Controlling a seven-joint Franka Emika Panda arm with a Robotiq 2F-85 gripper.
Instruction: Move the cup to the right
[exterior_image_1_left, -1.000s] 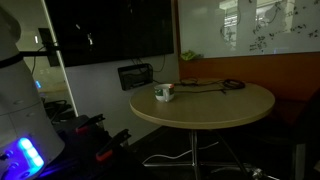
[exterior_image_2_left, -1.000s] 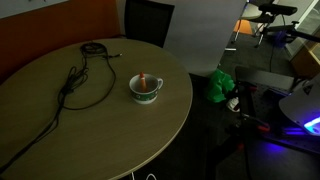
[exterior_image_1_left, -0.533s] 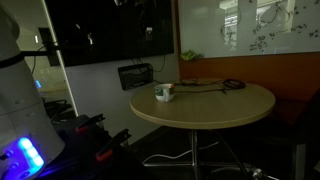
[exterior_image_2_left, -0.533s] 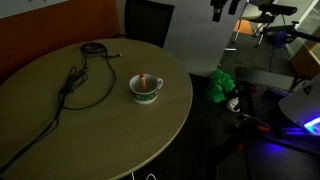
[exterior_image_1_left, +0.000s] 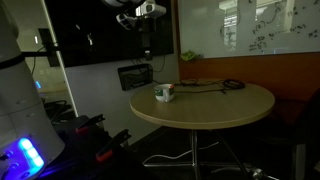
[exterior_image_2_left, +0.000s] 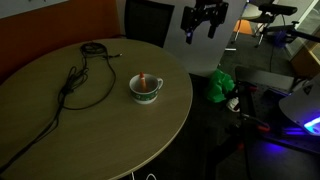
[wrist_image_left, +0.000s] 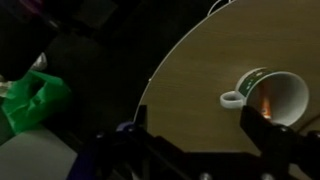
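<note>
The small white cup (exterior_image_2_left: 146, 88) with a green rim band and a side handle stands on the round wooden table (exterior_image_2_left: 60, 135), near its edge. It also shows in an exterior view (exterior_image_1_left: 164, 93) and in the wrist view (wrist_image_left: 268, 94). My gripper (exterior_image_2_left: 203, 30) hangs in the air beyond the table edge, above and well away from the cup; it also shows in an exterior view (exterior_image_1_left: 148, 44). In the wrist view its two dark fingers (wrist_image_left: 195, 125) stand wide apart with nothing between them, over the table edge with the cup at the right.
A black coiled cable (exterior_image_2_left: 82, 82) lies on the table beside the cup. A green object (exterior_image_2_left: 220, 86) lies on the floor past the table edge. A dark chair (exterior_image_2_left: 148, 20) stands behind the table. Robot base equipment with blue light (exterior_image_2_left: 290, 130) is nearby.
The arm has come down into view from above and moved toward the table edge. The cup and cable have not moved.
</note>
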